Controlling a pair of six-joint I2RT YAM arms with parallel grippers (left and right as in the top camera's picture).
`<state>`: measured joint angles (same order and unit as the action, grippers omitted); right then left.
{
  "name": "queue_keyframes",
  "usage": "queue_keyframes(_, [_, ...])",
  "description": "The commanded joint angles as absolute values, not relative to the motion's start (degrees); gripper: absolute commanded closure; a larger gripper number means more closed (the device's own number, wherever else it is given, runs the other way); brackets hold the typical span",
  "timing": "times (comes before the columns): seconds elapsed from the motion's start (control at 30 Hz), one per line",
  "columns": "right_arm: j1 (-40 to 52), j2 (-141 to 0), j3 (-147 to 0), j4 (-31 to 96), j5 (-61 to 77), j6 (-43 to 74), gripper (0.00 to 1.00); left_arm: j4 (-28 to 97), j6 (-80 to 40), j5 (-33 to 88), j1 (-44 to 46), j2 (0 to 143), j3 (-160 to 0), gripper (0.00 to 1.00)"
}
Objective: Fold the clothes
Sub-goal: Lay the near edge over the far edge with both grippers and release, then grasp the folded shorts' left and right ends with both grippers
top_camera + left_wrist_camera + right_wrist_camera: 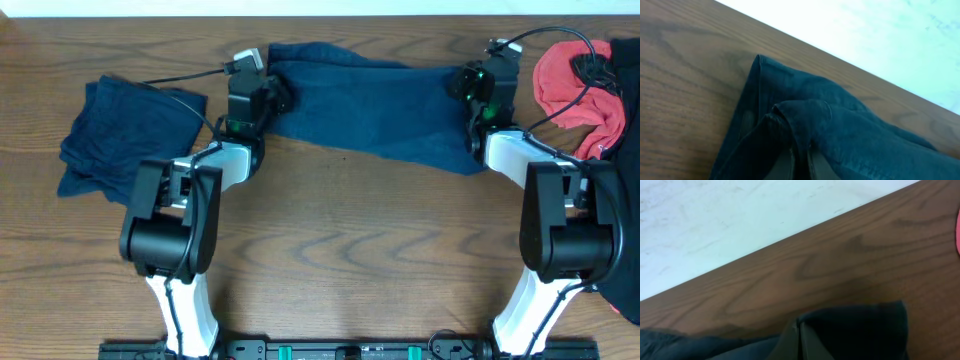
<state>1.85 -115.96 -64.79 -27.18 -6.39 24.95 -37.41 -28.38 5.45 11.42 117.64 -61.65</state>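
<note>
Task thing: a long dark navy-blue cloth garment [370,105] is held partly up off the brown wooden tabletop [350,230], at 12 o'clock in the overhead view and close to the far edge. It is stretched from about 11 o'clock to 1 o'clock.
Other cloth: a second navy-blue garment [120,140] lies in a loose heap at 9 to 10 o'clock, apart from both arms. A red crumpled cloth [570,80] lies at 2 o'clock.
Left hand [268,95]: at the 11 o'clock end. In the left wrist view its fingers are narrow and a raised ridge of the cloth sits between them, so it seems to hold this end.
Right hand [472,95]: at the 1 o'clock end, fully closed, with the edge of the cloth pinched at its tips.
Step in hand: I judge that the garment is being laid out straight, before any fold is made.
Next move: it calls for both hands to let go of the cloth.
</note>
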Motion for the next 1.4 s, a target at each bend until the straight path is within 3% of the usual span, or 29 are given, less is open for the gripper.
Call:
queue_keyframes(0.0, [1.48, -117.36, -66.06, -29.06, -12.01, 23.92, 0.95, -38.65, -27.68, 0.32, 10.04, 118.61, -63.07, 0.60])
queue_keyframes(0.03, [1.48, -117.38, -66.08, -29.47, -12.01, 23.92, 0.89, -38.89, -27.68, 0.32, 9.98, 118.65, -63.42, 0.42])
queue_keyframes(0.1, [1.48, -117.32, -66.50, -30.59, -11.86, 23.92, 0.82, -39.51, -27.68, 0.38, 9.69, 118.61, -64.60, 0.19])
queue_keyframes(0.13, [1.48, -117.21, -67.02, -30.63, -11.79, 23.90, 0.69, -39.59, -27.68, 0.45, 9.43, 118.48, -65.43, 0.11])
queue_keyframes(0.27, [1.41, -115.61, -70.50, -26.09, -8.86, 22.57, 0.37, -38.81, -27.68, 4.38, 7.79, 117.10, -69.25, 0.07])
queue_keyframes(0.37, [1.41, -113.08, -73.17, -15.75, -7.03, 22.22, 0.22, -32.93, -27.66, 9.56, 7.18, 115.39, -71.29, 0.04])
queue_keyframes(0.5, [1.43, -109.51, -73.93, -1.28, -4.38, 22.17, 0.23, -20.62, -27.64, 9.89, 7.20, 114.43, -71.37, 0.05])
queue_keyframes(0.6, [1.43, -108.84, -73.91, 7.40, -2.04, 22.17, 0.28, -12.62, -27.64, 9.87, 7.20, 115.00, -71.37, 0.16])
queue_keyframes(0.67, [1.48, -109.38, -73.63, 11.86, -1.91, 22.17, 0.41, -10.28, -27.42, 9.87, 7.20, 115.52, -71.35, 0.27])
queue_keyframes(0.77, [1.54, -111.31, -72.47, 14.15, -1.08, 21.45, 0.54, -9.23, -23.64, 9.85, 7.20, 116.57, -71.31, 0.33])
queue_keyframes(1.2, [1.85, -120.16, -72.20, 18.35, 3.42, 18.37, 0.52, -0.78, -22.26, 9.89, 7.57, 119.81, -71.26, 0.35])
queue_keyframes(1.37, [1.78, -120.16, -72.20, 25.10, -0.78, 18.37, 0.55, 5.89, -22.31, 9.91, 7.81, 120.25, -71.26, 0.52])
